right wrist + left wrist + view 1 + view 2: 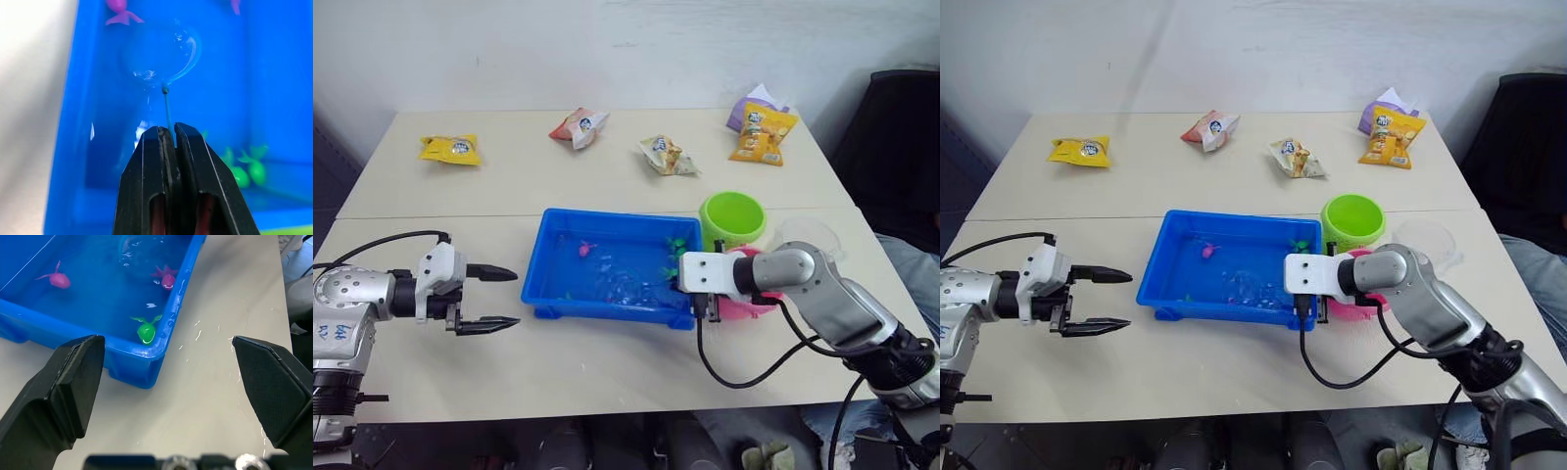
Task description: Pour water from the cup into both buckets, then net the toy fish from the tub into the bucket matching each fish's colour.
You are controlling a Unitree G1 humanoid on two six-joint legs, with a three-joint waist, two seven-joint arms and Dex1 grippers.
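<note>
The blue tub [540,245] holds water in the middle of the table. Pink fish [59,280] and green fish [146,333] lie in it. My right gripper [168,131] is shut on the thin handle of the net [161,54], whose hoop is down in the tub's water near its middle, toward the front. The lime green bucket [732,217] stands just right of the tub, at its back corner. My right arm partly hides the pink bucket [744,305]. The clear cup [811,235] stands right of the green bucket. To the left of the tub my left gripper [497,297] is open and holds nothing.
Several snack packets lie along the far side of the table: a yellow one [450,149], a red and white one [578,127], a pale one [668,155] and an orange one [762,132]. A black chair [896,137] stands at the right.
</note>
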